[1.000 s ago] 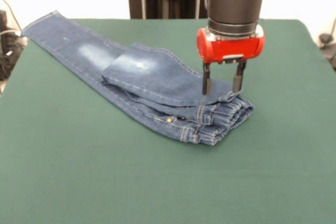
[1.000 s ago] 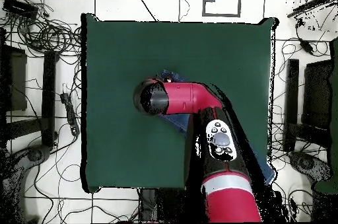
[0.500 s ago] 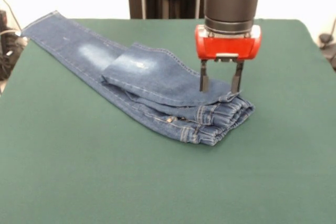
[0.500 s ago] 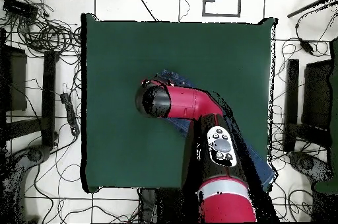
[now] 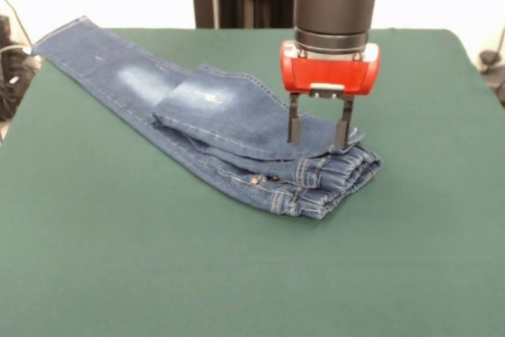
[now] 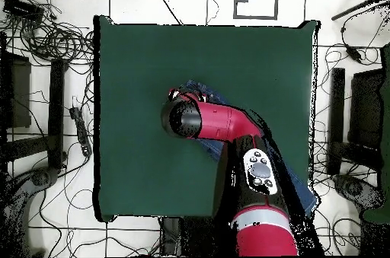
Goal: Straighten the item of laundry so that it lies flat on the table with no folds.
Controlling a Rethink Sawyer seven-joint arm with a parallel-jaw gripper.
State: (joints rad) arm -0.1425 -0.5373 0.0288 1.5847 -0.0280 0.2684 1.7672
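The blue denim jeans [image 5: 213, 116] lie folded on the dark green table [image 5: 158, 274]. One leg runs to the far left corner; the other is doubled back over the gathered waistband [image 5: 339, 175] at the right. My gripper [image 5: 318, 132] hangs open, fingers pointing down over the folded leg's edge near the waistband, tips at or just above the cloth. From overhead the arm covers most of the jeans [image 6: 196, 87]; the gripper itself is hidden under the wrist.
Bare green cloth [image 6: 137, 65] spreads on all sides of the jeans. Cables [image 6: 53, 38] and stands surround the table on the floor. A leg end reaches the table edge [image 6: 308, 198].
The gripper has shifted slightly left in the front view, still over the folded leg's edge. The jeans have not moved.
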